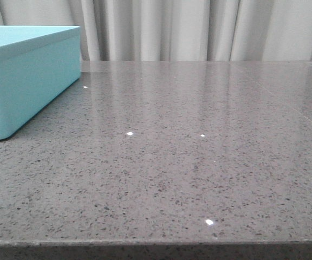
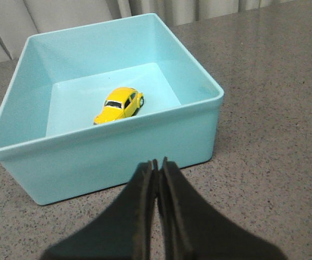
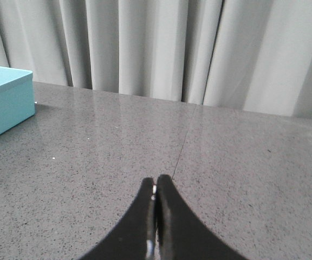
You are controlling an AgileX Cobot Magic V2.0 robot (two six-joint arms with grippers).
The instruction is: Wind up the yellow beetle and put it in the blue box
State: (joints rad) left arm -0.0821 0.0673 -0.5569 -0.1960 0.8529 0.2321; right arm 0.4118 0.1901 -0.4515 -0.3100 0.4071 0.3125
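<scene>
The left gripper (image 2: 157, 162) is sitting closest to the lens in the left wrist view, its jaws pressed together on nothing, hovering over the counter (image 2: 275, 108) just outside the near wall of the box (image 2: 118, 157). The beetle (image 2: 119, 105) is lying past that wall, inside the box, on its floor near the middle, all wheels down. Its long axis is running diagonally across the box, at an angle to the line of the gripper. The right gripper (image 3: 155, 187) is also pinched closed and empty, pointing over bare counter with only a corner of the box (image 3: 4, 100) showing off to one side, so the left arm is plainly the nearer one. In the front view neither arm is showing, and the box (image 1: 28, 81) is standing at the left. With the beetle resting inside, storing looks done; whether it has been wound cannot be told.
</scene>
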